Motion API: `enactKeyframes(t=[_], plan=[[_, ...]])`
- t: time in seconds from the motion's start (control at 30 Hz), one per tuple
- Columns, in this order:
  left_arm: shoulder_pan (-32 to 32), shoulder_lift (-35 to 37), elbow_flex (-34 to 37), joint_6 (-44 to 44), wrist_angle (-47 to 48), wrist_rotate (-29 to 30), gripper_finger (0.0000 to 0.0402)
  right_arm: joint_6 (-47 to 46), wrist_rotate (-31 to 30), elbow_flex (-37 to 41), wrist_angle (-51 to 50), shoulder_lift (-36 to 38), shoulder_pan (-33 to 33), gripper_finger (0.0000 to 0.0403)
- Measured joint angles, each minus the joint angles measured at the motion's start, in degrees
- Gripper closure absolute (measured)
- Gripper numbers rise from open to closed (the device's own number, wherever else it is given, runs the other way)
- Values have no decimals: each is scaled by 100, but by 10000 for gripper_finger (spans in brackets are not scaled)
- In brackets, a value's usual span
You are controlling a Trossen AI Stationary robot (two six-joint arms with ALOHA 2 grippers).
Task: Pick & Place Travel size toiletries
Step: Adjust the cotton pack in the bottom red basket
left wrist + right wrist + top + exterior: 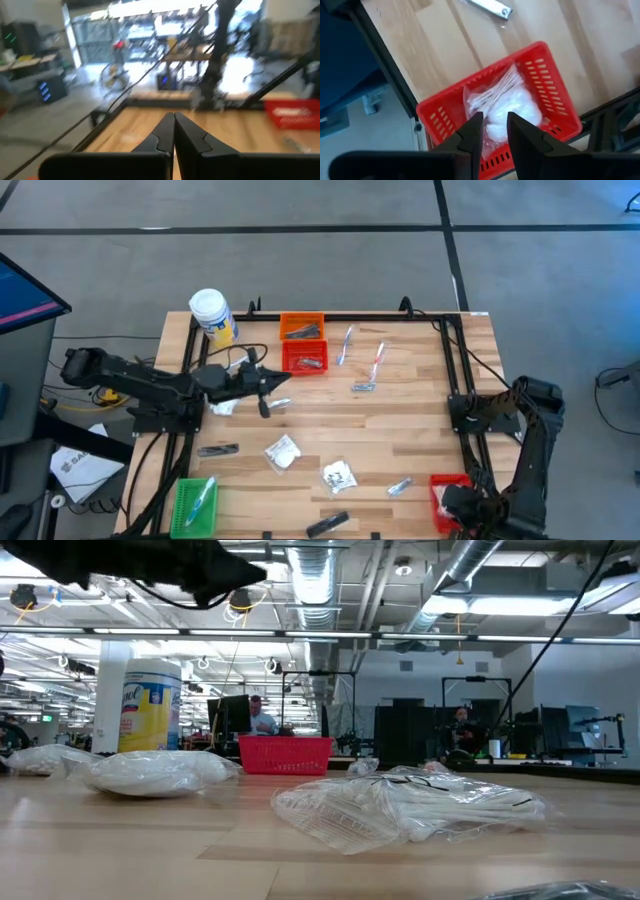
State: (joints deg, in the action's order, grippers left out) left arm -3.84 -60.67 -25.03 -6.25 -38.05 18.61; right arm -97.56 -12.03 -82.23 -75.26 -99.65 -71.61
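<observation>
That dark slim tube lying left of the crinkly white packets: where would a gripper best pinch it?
Across the middle of the dark slim tube, coming straight down. It lies flat and alone on the table, long axis left-right, so fingers should probably close across its narrow width.

Wooden table (400, 420) fills lower centre of high view. On it: white jar (211, 315) upper left, orange basket (301, 327) and red basket (305, 357) top centre, green basket (195, 504) lower left, another red basket (447, 498) lower right. White packets (282, 452), foil sachets (399, 487), dark tubes (327, 525) and clear sticks (346, 345) scattered between.
</observation>
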Motion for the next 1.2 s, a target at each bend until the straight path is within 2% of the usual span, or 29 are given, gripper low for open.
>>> enactKeyframes(t=[0.13, 0.3, 0.5, 0.63, 0.73, 1.2], plan=[[245, -595, -1, -58, -960, -680, 401, -31, -2, 95, 612, 2, 17, 326], [492, -1117, 0, 89, -1734, -995, 401, -173, 75, 390, 1304, 2, 81, 327], [518, -1354, 1, 438, -1715, -1572, 401, 1015, 183, 822, 1740, 0, 172, 327], [442, -1414, 1, 505, -1694, -1712, 401, 671, 717, 837, 1794, 0, 411, 327], [374, -1411, 29, 507, -1695, -1816, 401, 756, 1008, 837, 2075, 0, 505, 327], [316, -1410, 130, 506, -1689, -1853, 401, 1143, 1205, 1044, 2082, 2, 247, 327]])
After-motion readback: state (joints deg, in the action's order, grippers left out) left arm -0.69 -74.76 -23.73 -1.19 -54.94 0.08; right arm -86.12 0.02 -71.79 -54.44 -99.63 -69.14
